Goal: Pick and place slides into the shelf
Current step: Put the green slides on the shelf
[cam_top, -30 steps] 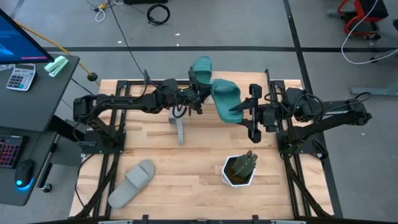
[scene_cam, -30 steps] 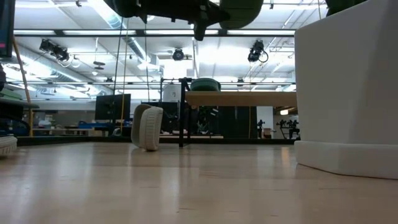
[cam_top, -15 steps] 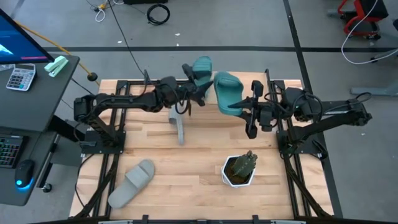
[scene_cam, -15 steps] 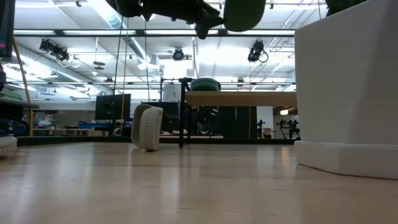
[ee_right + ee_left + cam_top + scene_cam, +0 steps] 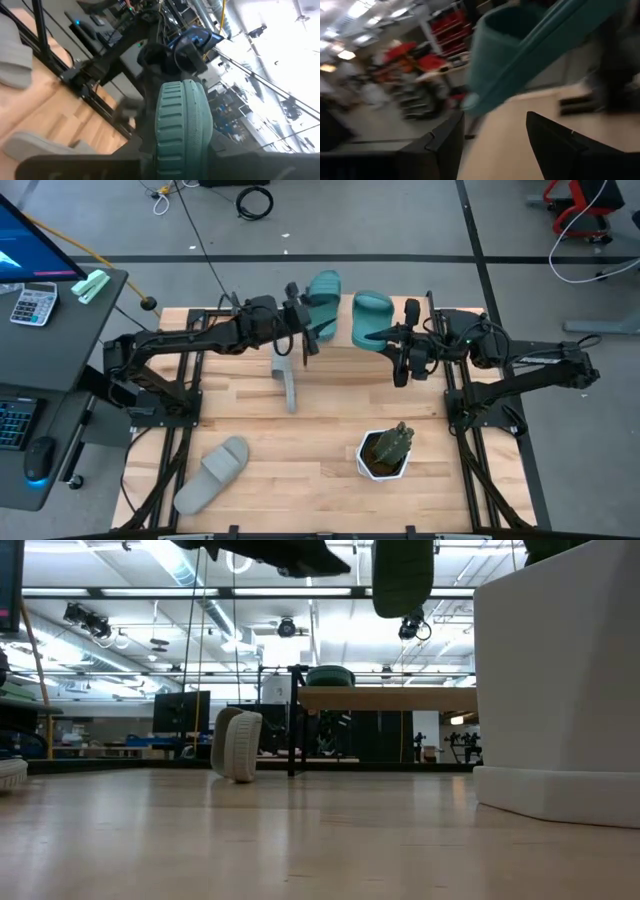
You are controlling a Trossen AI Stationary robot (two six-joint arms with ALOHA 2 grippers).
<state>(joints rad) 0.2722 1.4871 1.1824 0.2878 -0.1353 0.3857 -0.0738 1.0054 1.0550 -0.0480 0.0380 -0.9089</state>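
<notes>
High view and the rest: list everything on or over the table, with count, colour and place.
teal slides: two; one on the shelf at the far edge, one held in the air beside it
grey slides: two; one on its edge at mid-table, one flat at the near left corner
shelf: one, light wood top on black legs, far edge
plant pot: one, white, green plant, near right
left gripper: open, empty, by the shelved slide
right gripper: shut on the held teal slide
</notes>
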